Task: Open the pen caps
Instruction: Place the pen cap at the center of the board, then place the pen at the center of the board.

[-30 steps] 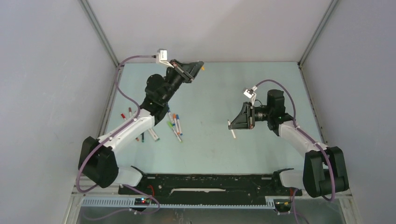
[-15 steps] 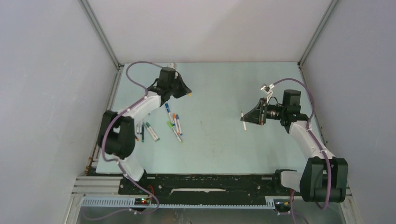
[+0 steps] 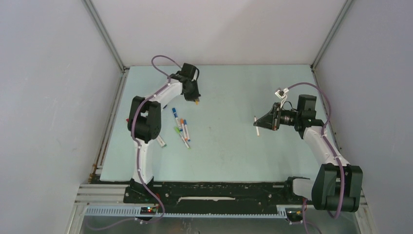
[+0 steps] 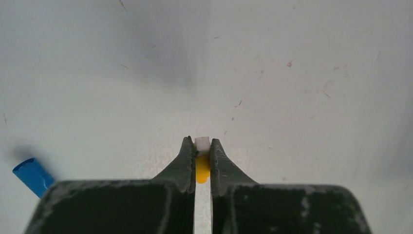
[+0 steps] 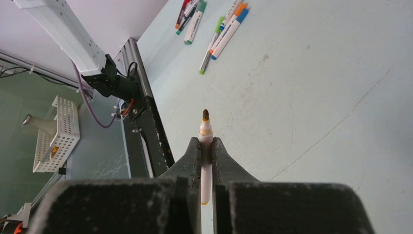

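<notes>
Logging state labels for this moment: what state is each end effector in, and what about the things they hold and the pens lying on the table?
Left end effector: shut on the yellow cap.
Yellow cap: off its pen, pinched between the fingers.
Right end effector: shut on the white pen.
White pen: uncapped, tip bare.
Loose pens: lying flat on the table; capped or not, too small to tell.

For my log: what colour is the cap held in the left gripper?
Yellow cap; clearest in left wrist view.
</notes>
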Robot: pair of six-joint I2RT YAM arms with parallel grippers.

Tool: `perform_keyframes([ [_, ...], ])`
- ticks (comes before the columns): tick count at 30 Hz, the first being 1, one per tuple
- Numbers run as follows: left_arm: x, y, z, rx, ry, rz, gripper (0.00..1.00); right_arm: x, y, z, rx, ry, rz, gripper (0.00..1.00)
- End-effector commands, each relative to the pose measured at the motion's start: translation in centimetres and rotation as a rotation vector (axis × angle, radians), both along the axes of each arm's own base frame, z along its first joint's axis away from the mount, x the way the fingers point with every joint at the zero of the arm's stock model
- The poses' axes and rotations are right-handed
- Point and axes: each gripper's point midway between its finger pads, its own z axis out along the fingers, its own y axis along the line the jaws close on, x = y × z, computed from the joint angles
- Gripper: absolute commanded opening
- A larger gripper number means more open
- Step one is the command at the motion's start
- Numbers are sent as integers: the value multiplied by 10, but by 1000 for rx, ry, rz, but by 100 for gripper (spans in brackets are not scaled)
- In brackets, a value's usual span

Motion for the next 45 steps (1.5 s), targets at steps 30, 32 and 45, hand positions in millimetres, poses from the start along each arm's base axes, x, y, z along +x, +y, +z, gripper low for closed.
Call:
perform_keyframes([
  [30,-22,11,128,-40,-275,-88,44,21,-16,-5,-171,-112,-89,0],
  [32,-40,20,160,-59,-375,-89,48,31,-20,-7,-235,-114,-135,0],
  [45,-163,116,186,-22,-603,5,94,122,5,-31,-545,74,-425,0],
])
